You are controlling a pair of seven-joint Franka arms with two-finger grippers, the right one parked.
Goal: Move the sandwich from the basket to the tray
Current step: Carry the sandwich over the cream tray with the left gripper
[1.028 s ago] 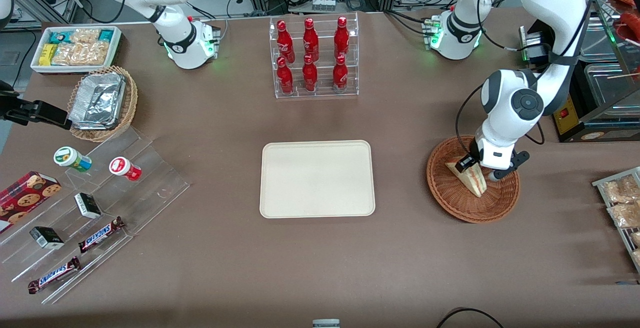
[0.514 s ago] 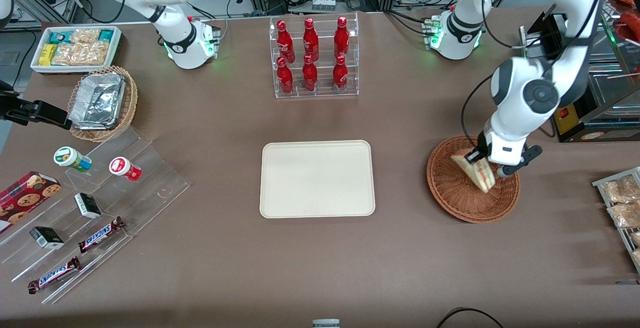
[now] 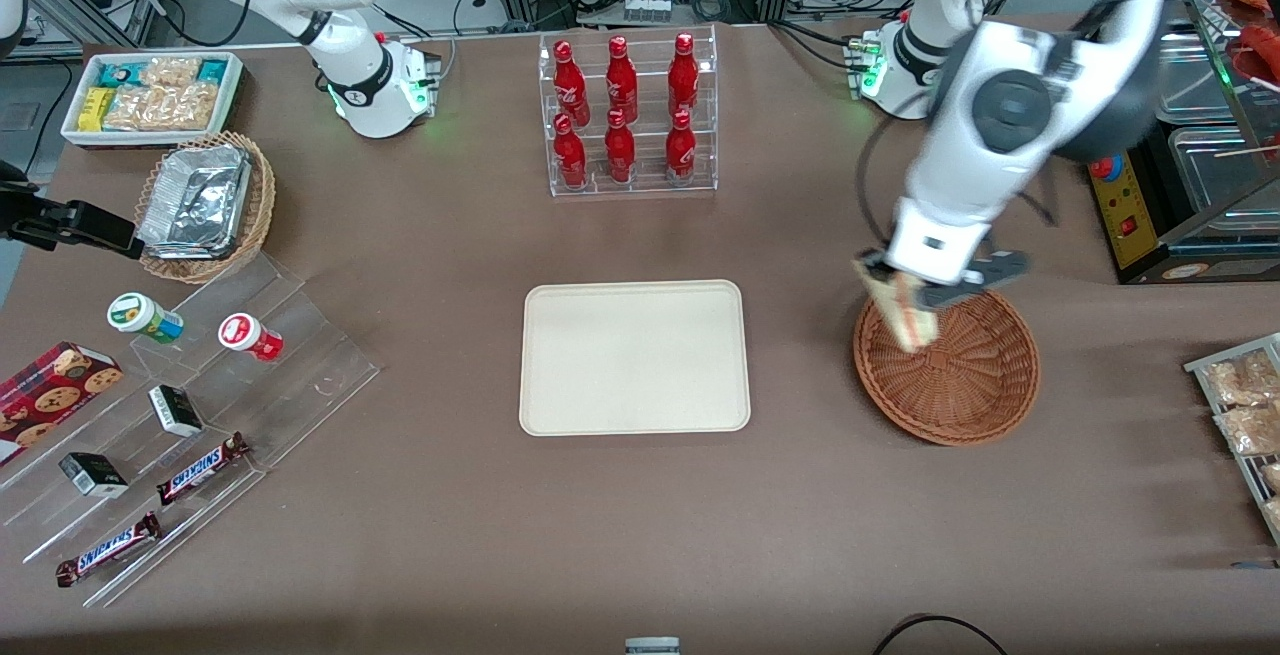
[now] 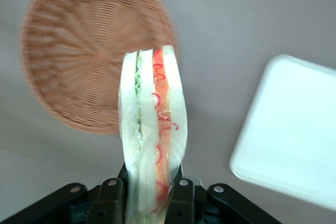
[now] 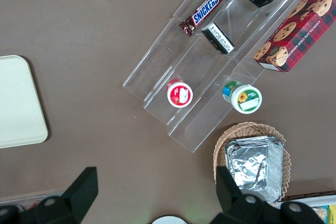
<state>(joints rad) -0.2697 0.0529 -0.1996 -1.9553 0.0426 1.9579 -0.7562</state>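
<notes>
My gripper (image 3: 905, 287) is shut on the sandwich (image 3: 903, 313), a pale wedge with red, orange and green layers, and holds it in the air above the rim of the reddish-brown wicker basket (image 3: 960, 375), at the edge nearest the tray. The wrist view shows the sandwich (image 4: 152, 129) pinched between my two black fingers (image 4: 181, 198), hanging over the basket's (image 4: 79, 61) rim and the bare table. The basket holds nothing else. The cream tray (image 3: 634, 357) lies flat at the table's middle, a short gap from the basket, and two corners of the tray (image 4: 294, 129) show in the wrist view.
A clear rack of red bottles (image 3: 625, 115) stands farther from the camera than the tray. A yellow and black box with a red button (image 3: 1125, 210) sits at the working arm's end. Packets on a rack (image 3: 1240, 405) lie near there too. Snack shelves (image 3: 180, 405) and a foil-filled basket (image 3: 205, 205) lie toward the parked arm's end.
My gripper has lifted the sandwich out of the basket's bowl and carried it up and toward the tray. It now hangs over the basket's rim.
</notes>
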